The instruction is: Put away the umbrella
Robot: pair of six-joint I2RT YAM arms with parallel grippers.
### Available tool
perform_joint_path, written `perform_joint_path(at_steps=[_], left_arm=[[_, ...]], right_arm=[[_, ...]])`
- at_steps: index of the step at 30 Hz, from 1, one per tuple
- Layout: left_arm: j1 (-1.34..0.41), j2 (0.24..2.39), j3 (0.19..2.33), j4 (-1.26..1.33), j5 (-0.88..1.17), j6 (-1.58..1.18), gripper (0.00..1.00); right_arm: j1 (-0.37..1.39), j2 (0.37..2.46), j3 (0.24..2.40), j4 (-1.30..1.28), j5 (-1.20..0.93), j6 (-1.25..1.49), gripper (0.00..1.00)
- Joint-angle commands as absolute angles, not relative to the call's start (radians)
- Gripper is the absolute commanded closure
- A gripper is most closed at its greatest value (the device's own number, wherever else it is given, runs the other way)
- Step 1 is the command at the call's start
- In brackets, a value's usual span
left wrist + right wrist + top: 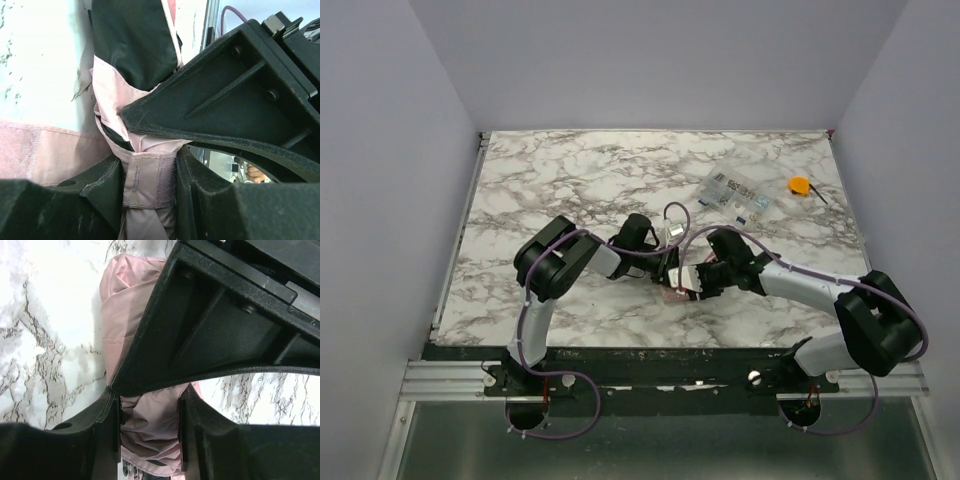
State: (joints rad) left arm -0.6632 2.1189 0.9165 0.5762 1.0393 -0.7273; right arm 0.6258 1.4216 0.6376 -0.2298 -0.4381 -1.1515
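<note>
Umbrella point(150, 435) stowing, gathering stage, as I read it from the remote station.

Marble table point(550, 180), one: it bears everything in the top view.

Arms, two: left arm point(555, 265) and right arm point(820, 290) reach in from the near edge and meet at the middle of the table, toward its near side.

Grippers, two, crossed at close quarters. The left gripper point(149, 170) is opening around the pink fabric, a finger at each side of the bundle. The right gripper point(149, 405) is clenched on the pink fabric. In each wrist view one finger of the other gripper lies slantwise across the bundle just above the grasp.

One umbrella: collapsed into a narrow pink bundle that lies on the table between the two grippers, mostly hidden beneath them in the top view. Its strap point(150, 182), one, with a fuzzy fastening patch, sits flat between the left fingers. I cannot tell whether it is fastened.

Judgement: the canopy looks gathered but not yet bound. The next move calls for one gripper to keep the folds squeezed while the other leads the strap around and presses it closed, without letting the fabric spring loose.

Clear packet point(735, 195), one, well apart toward the far right.

Orange object point(800, 185), one, just beside the packet; too small to identify.
</note>
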Motion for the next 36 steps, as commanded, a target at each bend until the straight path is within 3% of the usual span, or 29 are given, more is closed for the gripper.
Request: perform_joint_path(at_steps=[1, 3, 4, 9, 14, 18, 21, 24, 29, 36], left_arm=[[-0.627, 2.181, 0.727, 0.387, 0.796, -0.712, 0.84], [-0.613, 2.081, 0.658, 0.508, 0.774, -0.773, 0.6], [-0.604, 2.013, 0.624, 0.591, 0.772, -0.798, 0.53], [-0.576, 1.755, 0.56, 0.735, 0.74, -0.807, 0.41], [-0.569, 1.49, 0.455, 0.654, 0.561, -0.609, 0.37], [-0.611, 1.217, 0.225, 0.796, 0.409, -0.401, 0.37], [-0.634, 1.122, 0.111, 0.917, 0.434, -0.302, 0.36], [-0.706, 1.1, 0.128, 0.842, 0.438, -0.163, 0.29], [-0.98, 1.12, 0.184, 0.727, 0.207, 0.217, 0.29], [-1.061, 1.364, 0.394, 0.584, 0.095, 0.409, 0.3]], right_arm=[[0.634, 1.525, 0.585, -0.452, -0.363, -1.113, 0.97], [0.634, 1.551, 0.607, -0.484, -0.375, -1.117, 1.0], [0.633, 1.57, 0.622, -0.504, -0.381, -1.108, 1.0], [0.624, 1.688, 0.732, -0.618, -0.407, -1.07, 1.0], [0.606, 1.787, 0.853, -0.757, -0.488, -1.077, 1.0], [0.579, 1.897, 0.94, -0.874, -0.54, -1.091, 1.0], [0.549, 2.008, 1.04, -0.967, -0.574, -1.108, 1.0], [0.517, 2.106, 1.138, -1.037, -0.595, -1.103, 1.0], [0.485, 2.16, 1.199, -1.062, -0.585, -1.082, 1.0], [0.485, 2.151, 1.183, -1.03, -0.566, -1.068, 1.0]])
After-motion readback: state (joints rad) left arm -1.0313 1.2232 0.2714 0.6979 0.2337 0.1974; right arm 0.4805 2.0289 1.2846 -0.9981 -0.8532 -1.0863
